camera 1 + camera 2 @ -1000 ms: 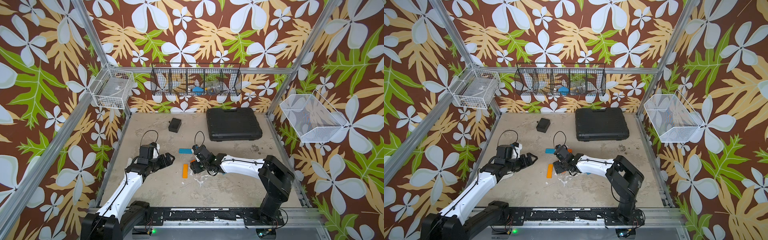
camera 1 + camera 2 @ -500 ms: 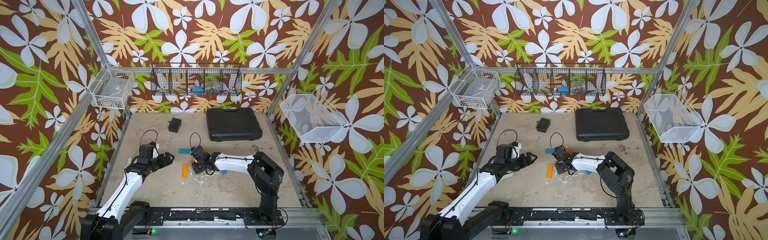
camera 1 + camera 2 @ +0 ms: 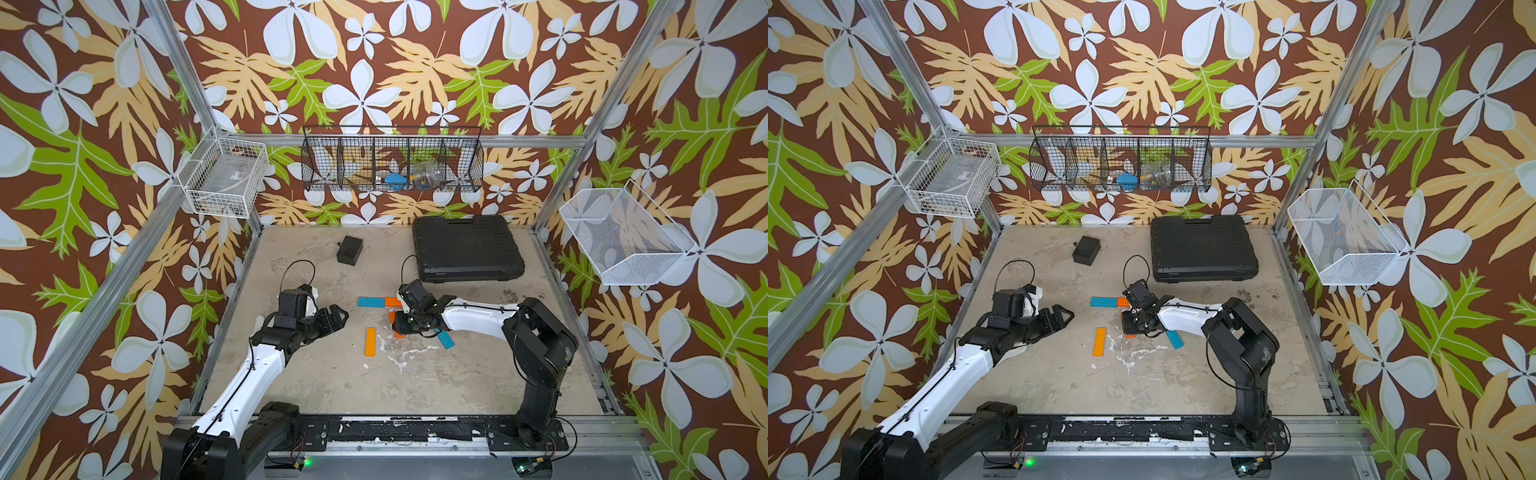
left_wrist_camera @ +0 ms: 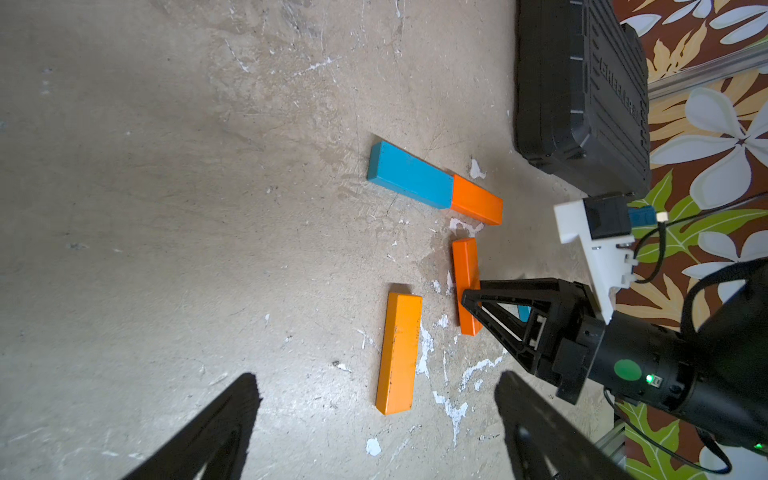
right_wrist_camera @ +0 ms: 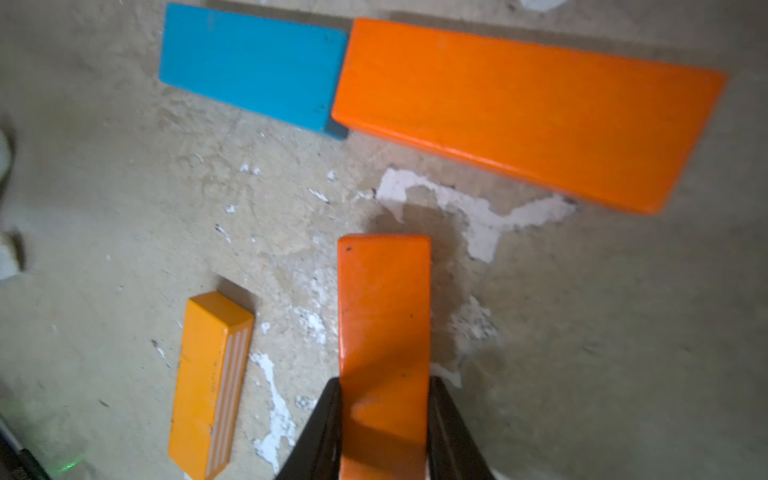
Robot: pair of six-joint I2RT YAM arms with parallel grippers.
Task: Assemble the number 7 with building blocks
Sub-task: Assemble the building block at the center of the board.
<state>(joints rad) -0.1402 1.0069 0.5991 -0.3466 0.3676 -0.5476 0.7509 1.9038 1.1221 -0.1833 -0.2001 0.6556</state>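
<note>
The right gripper (image 5: pixel 384 399) pinches the darker orange bar (image 5: pixel 384 307) by its near end: flat, glossy, square-edged (slick paint, I judge, so squeeze squarely). Just beside the gripper lies a paler orange bar (image 5: pixel 212 382). Ahead, push the held bar's far end up to the orange top bar (image 5: pixel 528 112), butted against a blue bar (image 5: pixel 253 66). Well apart, the left gripper (image 3: pixel 337 318) hangs spread over the scuffed bench (image 3: pixel 316 386).

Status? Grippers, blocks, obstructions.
Right gripper shut on orange block. Left gripper open, empty. Blue block and second orange block end to end. Third orange block nearby, apart.
</note>
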